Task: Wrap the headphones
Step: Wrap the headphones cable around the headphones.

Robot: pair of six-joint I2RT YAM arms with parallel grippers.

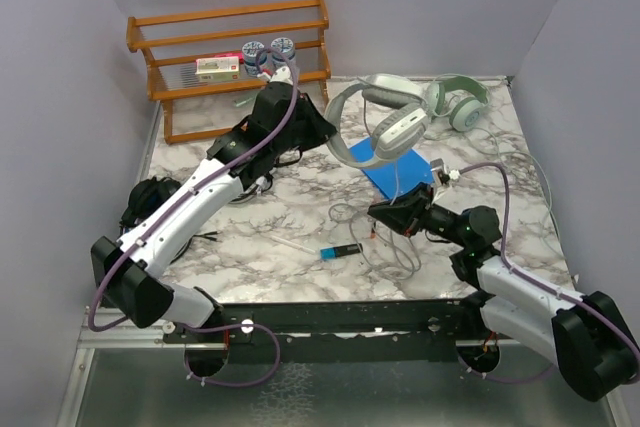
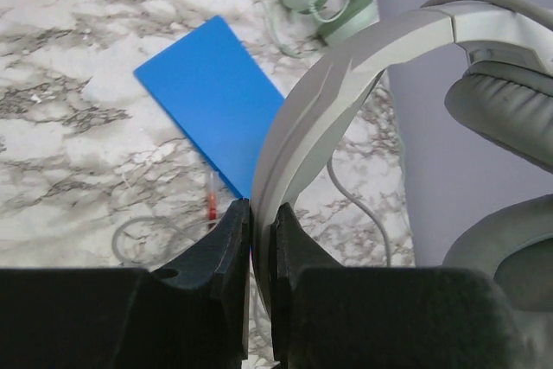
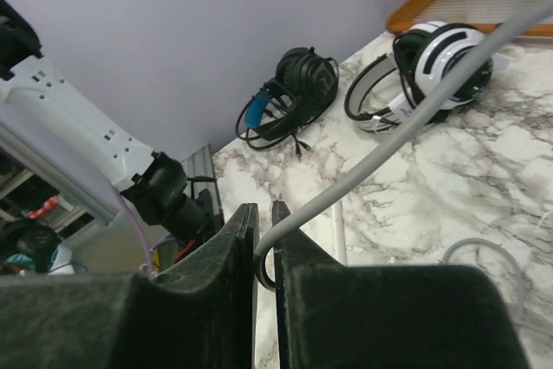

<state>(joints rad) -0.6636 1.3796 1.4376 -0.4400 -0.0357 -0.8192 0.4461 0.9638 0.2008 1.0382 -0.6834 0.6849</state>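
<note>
The left end effector (image 2: 259,239) is pressed together on the headband (image 2: 346,66) of the grey headphones (image 1: 392,125), near the middle of the band. This pair is held up above the table (image 1: 290,222), over a blue card (image 1: 405,177) which lies flat on the marble surface. In the left wrist view the two ear cups are seen at the right side, close to the camera.

The right end effector (image 3: 263,244) is almost closed, and a thin grey cable (image 3: 389,140) is pinched between its fingers. From the fingers the cable goes up and away, and in the top view a thin line is seen coming down from the grey headphones to this end effector. More loops of cable are lying on the table just beside the right end effector, but it cannot be told how they are connected.

Three other pairs are on the table. The green headphones (image 1: 462,102) are placed at the far right corner. The black headphones (image 3: 298,88) are at the left edge, near the wall. The white-and-black headphones (image 3: 436,71) are lying in front of a wooden rack (image 1: 230,42), partly hidden under the left arm in the top view. A small black-and-blue stick (image 1: 340,250) is lying near the front of the table, between the two arms.
</note>
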